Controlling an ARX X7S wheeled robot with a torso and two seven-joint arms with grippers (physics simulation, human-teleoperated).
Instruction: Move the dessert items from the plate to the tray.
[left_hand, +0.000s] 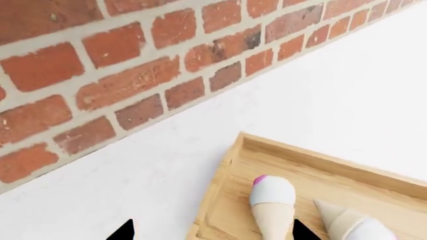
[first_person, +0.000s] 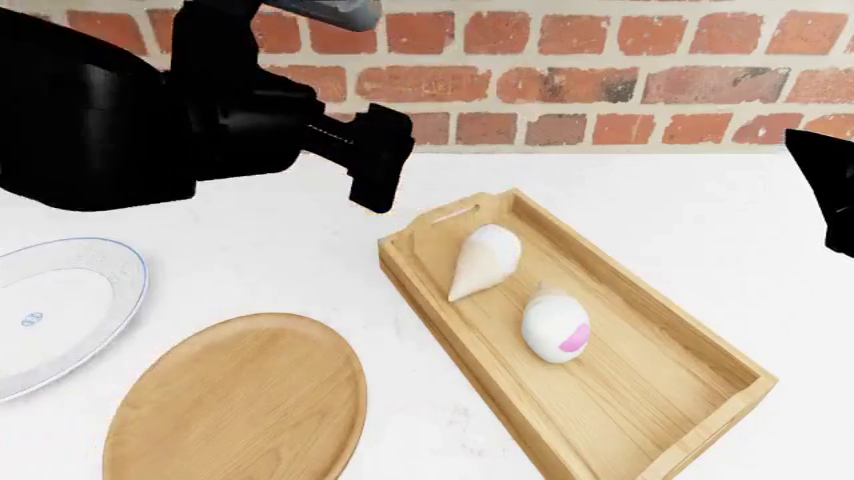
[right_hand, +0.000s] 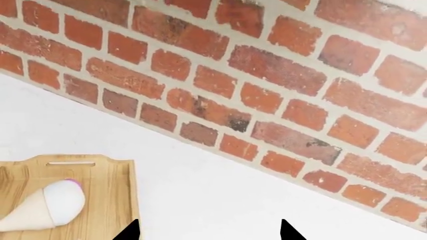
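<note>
Between the spread, empty fingertips of the left gripper (left_hand: 212, 231) one cone (left_hand: 273, 207) is seen in the tray (left_hand: 230, 175) beside the other cone (left_hand: 350, 224), while from the head both are shown there, and the right gripper (right_hand: 208, 231) is seen released, the pink-patched one just beside it.

A white counter (first_person: 267, 270) is running across the head view, meeting a red brick wall (first_person: 561, 85) with pale mortar along the top of the frame. A flat round wooden plate (first_person: 240, 405) is lying bare at the lower left. Just beside it, at the left edge, a white plate (first_person: 60, 310) with a bluish rim is sitting partly out of frame.
</note>
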